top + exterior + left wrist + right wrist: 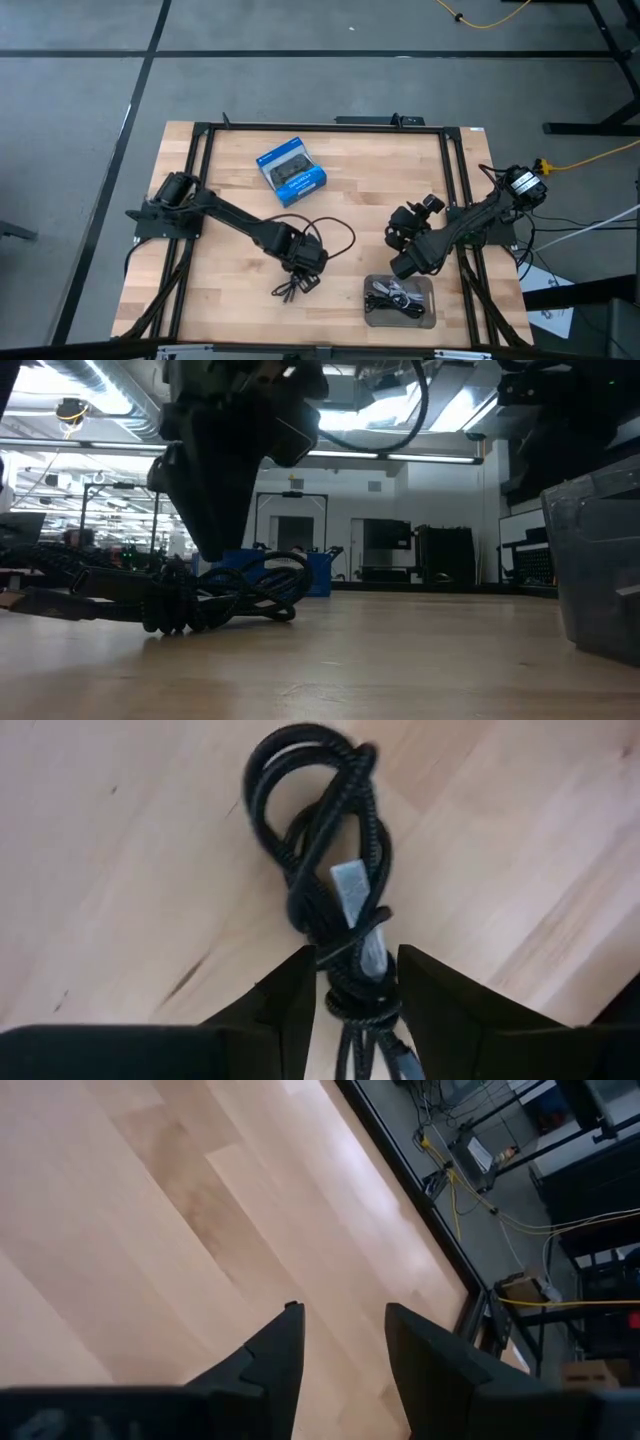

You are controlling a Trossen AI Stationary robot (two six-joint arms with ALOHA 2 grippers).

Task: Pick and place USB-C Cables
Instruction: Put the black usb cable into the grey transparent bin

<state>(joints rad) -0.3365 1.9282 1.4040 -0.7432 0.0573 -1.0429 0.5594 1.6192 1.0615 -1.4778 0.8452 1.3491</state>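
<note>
A black coiled USB-C cable bundle (300, 910), tied with black cord, a silvery strip running along it, lies on the wooden table (240, 290), toward the near edge (292, 288). My left gripper (358, 985) comes down on it from above (215, 555), still part open. My right gripper (345, 1340) hovers open over bare wood beside a clear tray (430, 300) near the table's near right edge. The tray holds several cables (395, 295), black and whitish. My left gripper hovers over the cable bundle, its two fingers apart, near one end of the coil, just past the silvery strip (352, 890). The fingers come from above, pointing down. The bundle (240, 595) lies on the table, its looped end stretched out ahead of the fingers.
A blue box (290, 172) sits toward the far side of the table, also behind the cable in the low view (318, 575). A thin black loop (335, 232) lies beside the left arm's wrist. The clear tray's wall (600, 560) stands at the right. A black frame (455, 180) edges the table.
</note>
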